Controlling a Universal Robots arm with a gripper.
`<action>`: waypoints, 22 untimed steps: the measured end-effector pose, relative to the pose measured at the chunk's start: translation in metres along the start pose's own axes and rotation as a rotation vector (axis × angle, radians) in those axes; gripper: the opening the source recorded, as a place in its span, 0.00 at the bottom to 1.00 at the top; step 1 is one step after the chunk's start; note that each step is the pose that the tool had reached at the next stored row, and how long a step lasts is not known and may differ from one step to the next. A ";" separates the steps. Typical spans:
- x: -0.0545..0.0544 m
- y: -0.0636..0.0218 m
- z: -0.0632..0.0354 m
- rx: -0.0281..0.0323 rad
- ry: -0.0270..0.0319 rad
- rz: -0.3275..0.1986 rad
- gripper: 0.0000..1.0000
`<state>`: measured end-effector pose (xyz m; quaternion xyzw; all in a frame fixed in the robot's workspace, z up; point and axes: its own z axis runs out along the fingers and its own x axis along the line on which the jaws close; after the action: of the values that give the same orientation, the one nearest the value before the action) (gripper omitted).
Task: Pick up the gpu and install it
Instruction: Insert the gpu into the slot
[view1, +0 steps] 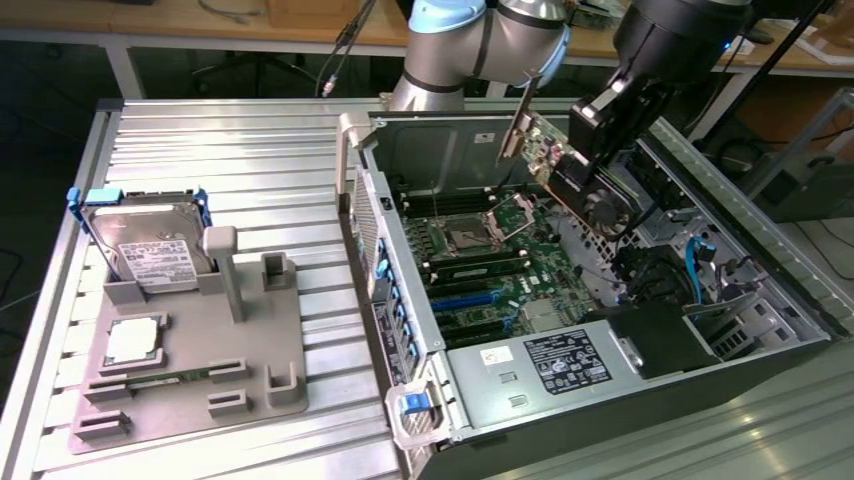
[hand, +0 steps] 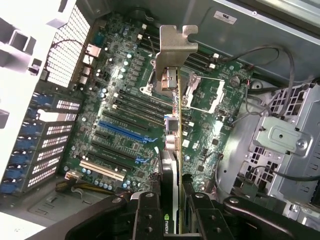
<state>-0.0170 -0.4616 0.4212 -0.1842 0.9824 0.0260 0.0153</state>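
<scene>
Up over the open computer case (view1: 747, 300) in the exterior view, the gripper (view1: 590, 168) is clamped on the gpu (view1: 545, 158). The fingers are closed narrow on the card, one on each flat face. The card hangs tilted in the air, clear of the motherboard (view1: 494, 260) below the fingers. Its silver bracket (view1: 513, 130) sticks out at the end farthest from the grip, near the case's back wall. Well away from the fingers, outside the case, a hard drive (view1: 150, 250) stands in a grey holder (view1: 200, 360).

Wrist view next, and it's looking straight down the card's edge. The gpu (hand: 173, 125) runs out from between the two black fingers (hand: 147, 215), so it's squeezed tight with nothing loose. The bracket (hand: 175, 47) is at the far end, past the fingertips. The motherboard (hand: 125, 110) is spread out behind the card, and a long blue slot (hand: 122, 131) sits off to one side of the card's line, not touching it. The gpu isn't seated in anything, it's just held above the board.
</scene>
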 end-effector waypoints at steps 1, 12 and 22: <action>0.000 0.0000 0.0000 -0.0001 0.0002 -0.004 0.27; 0.000 0.0000 0.0000 -0.0019 0.0022 -0.048 0.27; 0.000 0.0000 0.0000 -0.0033 0.0038 -0.084 0.27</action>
<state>-0.0170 -0.4616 0.4212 -0.2251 0.9739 0.0267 0.0142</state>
